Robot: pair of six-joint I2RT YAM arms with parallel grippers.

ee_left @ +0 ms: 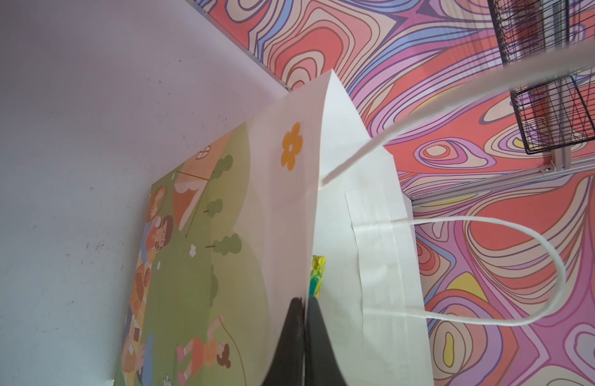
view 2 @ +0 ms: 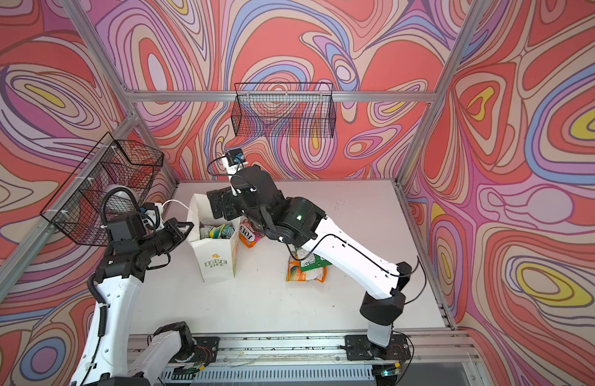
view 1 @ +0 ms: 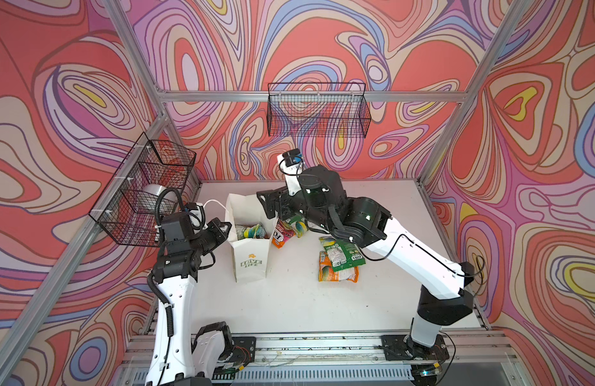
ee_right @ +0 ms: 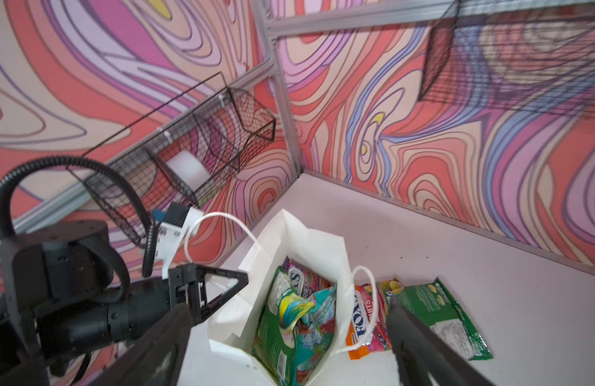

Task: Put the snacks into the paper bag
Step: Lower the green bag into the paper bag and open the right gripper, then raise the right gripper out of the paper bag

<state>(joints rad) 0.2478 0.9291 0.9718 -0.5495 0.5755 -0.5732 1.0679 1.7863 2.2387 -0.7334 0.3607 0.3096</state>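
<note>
The white paper bag (view 1: pixel 251 264) (view 2: pixel 219 265) stands upright left of the table's middle, mouth open. My left gripper (view 1: pixel 226 229) (ee_left: pixel 304 300) is shut on the bag's rim at its left wall. Several snacks (view 1: pixel 252 231) (ee_right: pixel 289 314), green and teal packets, lie inside the bag. My right gripper (view 1: pixel 267 205) (ee_right: pixel 287 331) hangs open above the bag's mouth with nothing between its fingers. An orange FOX'S packet (view 1: pixel 278 238) (ee_right: pixel 359 320) and a green packet (view 1: pixel 301 225) (ee_right: pixel 436 310) lie just right of the bag. Further right, a green packet (view 1: pixel 344 255) rests on an orange one (view 1: pixel 336 273).
A black wire basket (view 1: pixel 318 112) hangs on the back wall. Another wire basket (view 1: pixel 145 194) on the left wall holds a pale roll, close behind my left arm. Aluminium frame posts stand at the table's corners. The bag's cord handles (ee_right: pixel 219 220) stick up.
</note>
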